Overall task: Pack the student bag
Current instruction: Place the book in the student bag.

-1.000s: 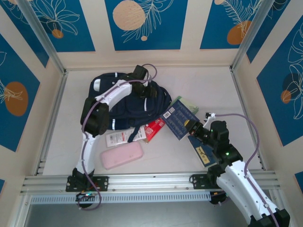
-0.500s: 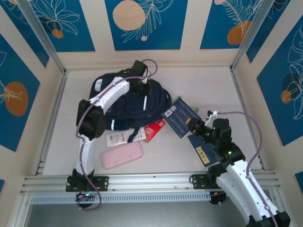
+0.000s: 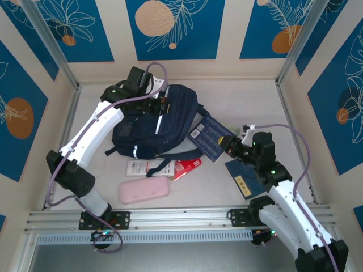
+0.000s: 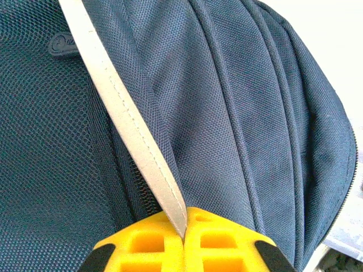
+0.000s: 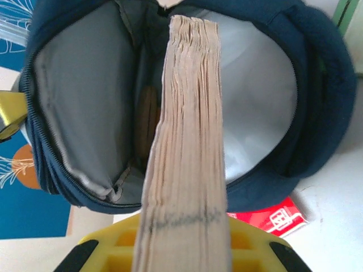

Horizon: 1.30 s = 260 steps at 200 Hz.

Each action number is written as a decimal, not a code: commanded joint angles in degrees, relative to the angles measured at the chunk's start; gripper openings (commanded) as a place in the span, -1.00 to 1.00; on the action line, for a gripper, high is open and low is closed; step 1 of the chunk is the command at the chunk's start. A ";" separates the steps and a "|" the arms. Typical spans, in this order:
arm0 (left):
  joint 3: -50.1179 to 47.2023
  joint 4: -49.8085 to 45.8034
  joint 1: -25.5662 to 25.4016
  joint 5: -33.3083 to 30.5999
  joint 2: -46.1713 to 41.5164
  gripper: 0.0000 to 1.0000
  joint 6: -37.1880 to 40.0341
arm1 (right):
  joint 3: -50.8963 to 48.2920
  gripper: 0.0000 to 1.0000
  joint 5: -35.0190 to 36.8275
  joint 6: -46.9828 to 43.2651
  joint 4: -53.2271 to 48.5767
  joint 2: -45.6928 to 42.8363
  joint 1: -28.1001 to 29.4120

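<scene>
The left tool point(image 4: 184, 226) is pinched together on the pale stripe point(image 4: 130, 130) of the student bag point(image 4: 244, 113), holding up one lip of the bag's mouth. The right tool point(image 5: 184, 252) is clamped on the near end of a thick book point(image 5: 190, 130). The book's page edge aims into the bag's mouth, with the grey lining point(image 5: 79, 96) showing on both sides of it. Whether the far end has crossed the bag's rim I cannot tell.

The bag lies on the tabletop point(image 3: 255, 107), mouth towards the book. A red packet point(image 3: 190, 166) sits just beside the bag's mouth, a white packet point(image 3: 142, 167) is against the bag's near side, and a pink case point(image 3: 144, 191) is nearer still.

The left hold looks the weakest point. It is only a thin strip, and if it slips the lip could drop onto the book and close the opening. A book corner may also snag the zip edge or an inner divider. A push would then shove the soft bag along the tabletop instead of seating the book, and the red packet could be dragged with it.
</scene>
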 commanded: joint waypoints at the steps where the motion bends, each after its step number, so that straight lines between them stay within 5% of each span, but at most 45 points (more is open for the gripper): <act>1: 0.09 3.13 0.61 4.92 -3.22 -1.00 2.83 | 2.60 -1.00 -6.97 3.66 7.25 2.91 0.29; 70: 2.77 8.08 1.43 9.39 -5.19 -1.00 5.18 | 6.17 -1.00 -15.37 6.49 18.32 15.43 3.51; 116: 9.27 8.00 1.67 8.83 -2.62 -1.00 6.57 | 10.50 -1.00 -11.01 4.04 20.35 21.45 6.79; 196: 9.18 10.08 1.76 13.12 -4.21 -1.00 6.93 | 23.49 -1.00 -16.48 -1.61 16.26 39.11 8.66; 260: 9.37 12.04 2.03 15.02 -3.36 -1.00 5.97 | 38.18 -0.96 -6.71 -0.50 11.66 59.11 15.33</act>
